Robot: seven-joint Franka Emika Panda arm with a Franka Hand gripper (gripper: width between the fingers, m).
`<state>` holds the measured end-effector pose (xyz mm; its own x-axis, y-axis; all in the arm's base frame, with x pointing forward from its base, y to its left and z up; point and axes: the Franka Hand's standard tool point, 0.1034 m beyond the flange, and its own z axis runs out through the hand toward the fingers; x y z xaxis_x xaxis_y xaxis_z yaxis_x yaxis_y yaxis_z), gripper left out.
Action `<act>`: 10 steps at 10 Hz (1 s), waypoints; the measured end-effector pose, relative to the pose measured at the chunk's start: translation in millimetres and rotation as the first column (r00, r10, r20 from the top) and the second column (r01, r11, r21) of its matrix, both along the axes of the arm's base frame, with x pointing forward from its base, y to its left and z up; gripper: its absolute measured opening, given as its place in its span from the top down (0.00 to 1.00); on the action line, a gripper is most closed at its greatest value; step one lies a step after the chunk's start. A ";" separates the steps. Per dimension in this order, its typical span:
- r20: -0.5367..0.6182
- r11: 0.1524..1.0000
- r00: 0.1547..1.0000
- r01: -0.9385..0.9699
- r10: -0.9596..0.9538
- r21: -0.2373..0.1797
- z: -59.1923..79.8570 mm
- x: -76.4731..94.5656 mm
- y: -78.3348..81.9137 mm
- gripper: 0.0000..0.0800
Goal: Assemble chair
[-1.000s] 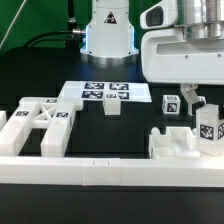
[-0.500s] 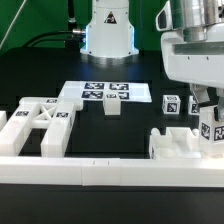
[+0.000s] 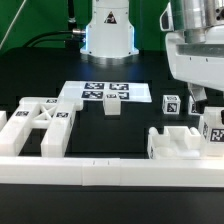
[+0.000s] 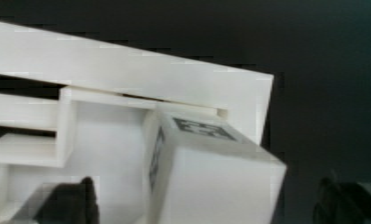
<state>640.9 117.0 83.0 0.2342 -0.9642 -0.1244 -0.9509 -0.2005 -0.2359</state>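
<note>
Two chunky white plastic chair pieces lie on the black counter: an X-braced frame at the exterior view's left and a notched block at its right. The fingers are open at a tagged white block just beside that notched block.

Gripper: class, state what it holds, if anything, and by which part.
The gripper holds nothing; its fingers are open at the tagged white block.
</note>
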 end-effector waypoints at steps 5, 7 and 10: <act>0.023 0.895 0.898 -0.435 0.439 -0.101 -2.0 -3.1 0.2 0.19; -0.023 0.769 0.778 -0.624 0.627 -0.141 -1.3 -3.3 3.1 0.19; -0.074 0.588 0.604 -0.793 0.794 -0.162 0.0 -1.4 7.8 0.19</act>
